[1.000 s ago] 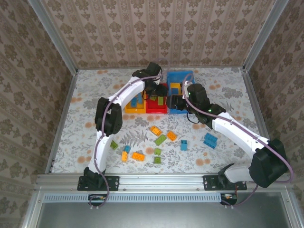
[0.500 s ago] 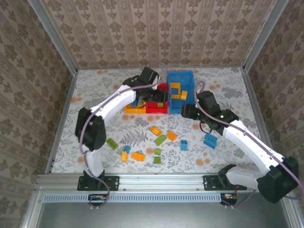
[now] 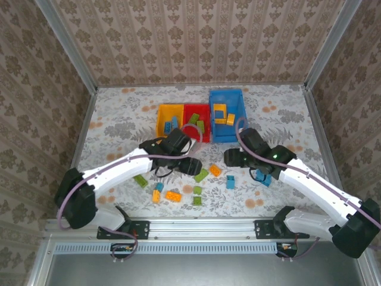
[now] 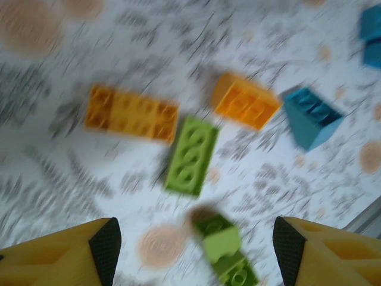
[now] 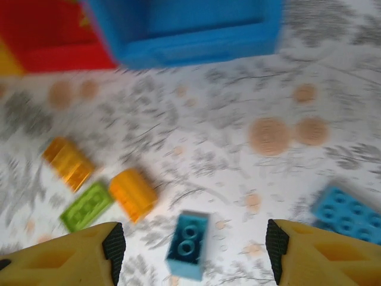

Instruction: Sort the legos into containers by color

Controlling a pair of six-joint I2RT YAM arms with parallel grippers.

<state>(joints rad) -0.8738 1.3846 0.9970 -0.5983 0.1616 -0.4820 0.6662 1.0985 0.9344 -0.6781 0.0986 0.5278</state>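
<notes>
Left gripper (image 3: 193, 166) hovers wide, empty, just nearside of the red bin (image 3: 196, 106). Right gripper (image 3: 230, 158), spread empty too, off its near-right corner

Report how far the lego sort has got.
Done: blue bricks lie in the yellow bin, green ones in the red bin, orange ones in the blue bin. In hand: nothing; the left gripper and right gripper hover open over the loose bricks. Left: about ten of them on the table.

The floral table (image 3: 113, 119) carries a yellow-orange bin (image 3: 159, 122), red bin (image 3: 186, 119) and blue bin (image 3: 229, 134) side by side toward its far edge. Loose legos (image 3: 201, 175) lie scattered toward its near edge.
</notes>
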